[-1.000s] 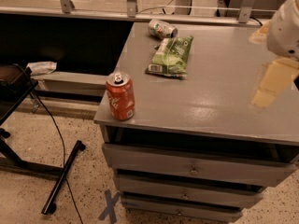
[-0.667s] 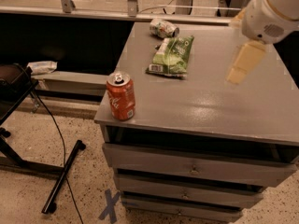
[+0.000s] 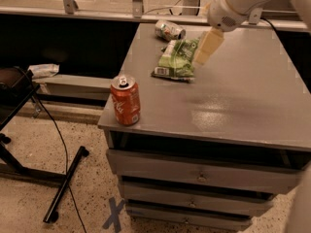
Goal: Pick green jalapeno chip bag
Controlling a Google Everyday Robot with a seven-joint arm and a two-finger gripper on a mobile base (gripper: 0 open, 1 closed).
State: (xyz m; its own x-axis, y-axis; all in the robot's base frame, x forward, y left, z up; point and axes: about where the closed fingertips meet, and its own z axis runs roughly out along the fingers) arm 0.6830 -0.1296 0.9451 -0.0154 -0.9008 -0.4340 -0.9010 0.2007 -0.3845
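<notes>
Hovering over the right edge of the green jalapeno chip bag (image 3: 176, 59), the gripper (image 3: 209, 46) hangs above the far-left part of the counter (image 3: 243, 101). It is open. The bag lies flat and is probably light, soft, crinkly and slippery, so a raised fold near its middle looks the best hold. A crushed can (image 3: 170, 30) lies just behind it by the far-left corner. A red soda can (image 3: 125, 100) stands at the near-left corner, well apart.
</notes>
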